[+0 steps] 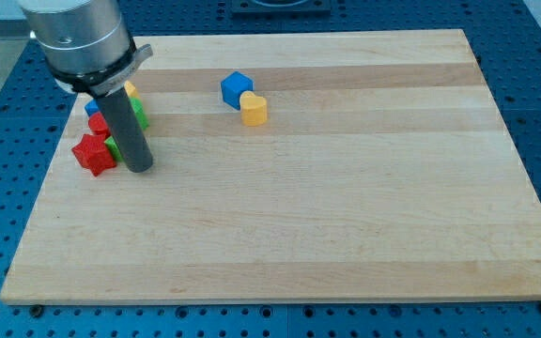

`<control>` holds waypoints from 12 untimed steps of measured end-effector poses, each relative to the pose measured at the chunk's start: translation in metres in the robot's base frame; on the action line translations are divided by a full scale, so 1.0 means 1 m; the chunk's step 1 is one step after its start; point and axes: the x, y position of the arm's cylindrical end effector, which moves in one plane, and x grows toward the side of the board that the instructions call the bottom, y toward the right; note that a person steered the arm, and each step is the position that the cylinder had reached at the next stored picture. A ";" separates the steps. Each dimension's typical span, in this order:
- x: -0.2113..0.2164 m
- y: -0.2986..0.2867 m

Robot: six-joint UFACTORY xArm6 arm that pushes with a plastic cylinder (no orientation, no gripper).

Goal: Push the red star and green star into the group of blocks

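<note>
The red star (92,153) lies near the board's left edge. A green block (114,150), likely the green star, sits just right of it and is mostly hidden behind my rod. My tip (140,168) rests on the board just right of the green block and the red star. Above them a tight cluster is partly hidden by my arm: a red block (99,124), a green block (139,115), a yellow block (129,90) and a blue block (91,107).
A blue cube (236,88) and a yellow heart-like block (255,109) touch each other at the upper middle of the wooden board (346,216). The board's left edge runs close to the red star.
</note>
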 end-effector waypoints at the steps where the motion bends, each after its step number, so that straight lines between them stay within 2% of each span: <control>1: 0.000 -0.003; 2: 0.006 -0.003; 4: 0.044 -0.006; 6: 0.057 -0.036; 9: 0.056 -0.084; 12: 0.006 -0.075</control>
